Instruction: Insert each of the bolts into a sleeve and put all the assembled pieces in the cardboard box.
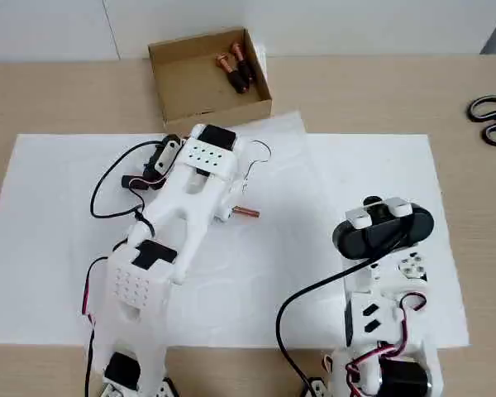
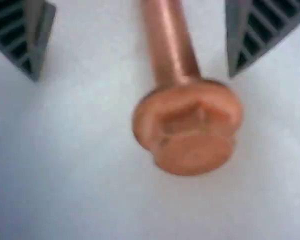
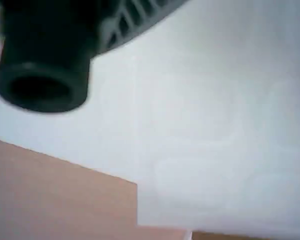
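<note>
While a sleeve [image 3: 40, 75] is clamped by the right gripper [image 1: 379, 217], a bolt [image 2: 186, 127] is straddled by the open left gripper [image 2: 132, 74] (closing due).

Wooden table [image 1: 66, 91], white sheet [image 1: 331, 165], white wall [image 1: 355, 25].

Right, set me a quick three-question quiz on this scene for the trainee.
1. True or false: the left gripper is shut on the bolt.
2. How many assembled pieces lie in the cardboard box? A one, B two, C four.
3. Fill in: the right gripper holds a black ____.
Key: 1 false, it is open, one finger on each side of the bolt; 2 B; 3 sleeve.
</note>
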`<state>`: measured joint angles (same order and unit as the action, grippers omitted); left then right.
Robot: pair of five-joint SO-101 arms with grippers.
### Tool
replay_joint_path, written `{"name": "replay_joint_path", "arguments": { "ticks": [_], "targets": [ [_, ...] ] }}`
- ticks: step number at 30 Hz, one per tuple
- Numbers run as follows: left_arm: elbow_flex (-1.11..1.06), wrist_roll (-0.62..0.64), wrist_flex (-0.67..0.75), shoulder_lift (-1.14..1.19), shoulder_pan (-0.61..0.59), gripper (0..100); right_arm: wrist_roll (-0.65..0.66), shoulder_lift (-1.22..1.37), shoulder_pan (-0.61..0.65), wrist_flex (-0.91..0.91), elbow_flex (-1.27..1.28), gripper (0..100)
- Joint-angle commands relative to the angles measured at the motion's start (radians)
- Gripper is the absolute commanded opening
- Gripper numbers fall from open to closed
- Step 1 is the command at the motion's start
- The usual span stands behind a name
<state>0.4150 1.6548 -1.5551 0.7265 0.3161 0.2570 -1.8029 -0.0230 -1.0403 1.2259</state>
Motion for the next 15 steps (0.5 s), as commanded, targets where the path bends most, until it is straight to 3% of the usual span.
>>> {"name": "replay_joint_path", "arguments": {
  "ticks": [1,7,15],
  "targets": [
    [-0.016,0.009,0.002,0.077,-0.005,23,0.008,-0.012,-0.008,-0.001,-0.011,0.5],
    [0.016,0.074,-0.051,0.084,-0.006,7,0.008,-0.012,-0.008,-0.001,-0.011,0.5],
    [0.061,0.072,-0.091,0.081,-0.009,6,0.008,-0.012,-0.008,-0.001,-0.011,0.5]
  ]
}}
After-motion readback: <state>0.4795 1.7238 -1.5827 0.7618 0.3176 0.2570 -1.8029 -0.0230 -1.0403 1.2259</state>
